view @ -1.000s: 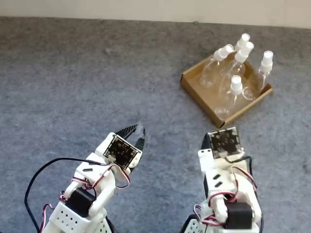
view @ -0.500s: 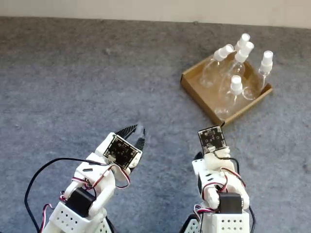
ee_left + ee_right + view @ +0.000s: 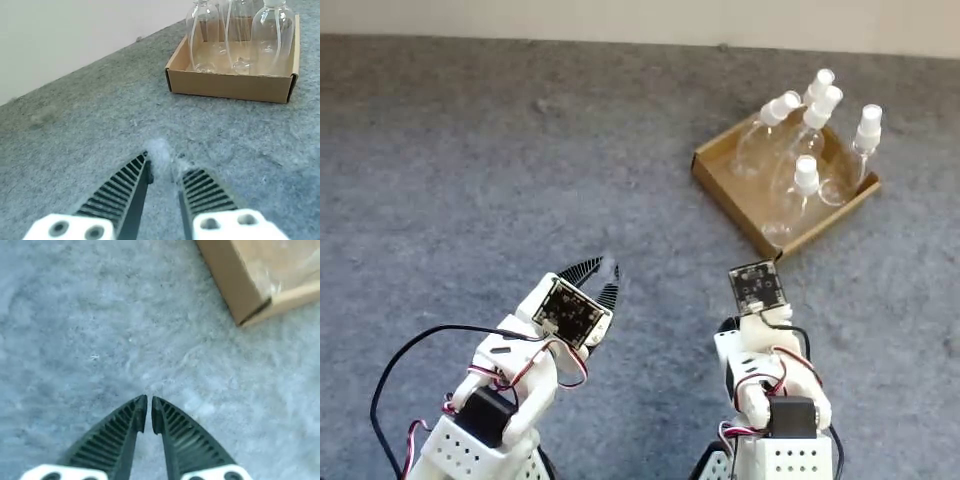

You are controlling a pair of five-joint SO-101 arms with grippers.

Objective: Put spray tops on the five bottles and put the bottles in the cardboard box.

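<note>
Several clear bottles with white spray tops stand upright in the shallow cardboard box at the back right. In the left wrist view the box lies ahead with bottles inside. My left gripper hovers over bare carpet at the front left, far from the box, its fingers slightly apart and holding a small clear piece. The right arm's wrist sits just in front of the box's near corner. My right gripper is shut and empty over carpet, with the box corner just ahead.
Grey carpet covers the table, with wide free room on the left and in the middle. A pale wall edge runs along the back. A black cable loops beside the left arm's base.
The right arm has come down close to the carpet, shifting only slightly sideways. The left arm has not moved.
</note>
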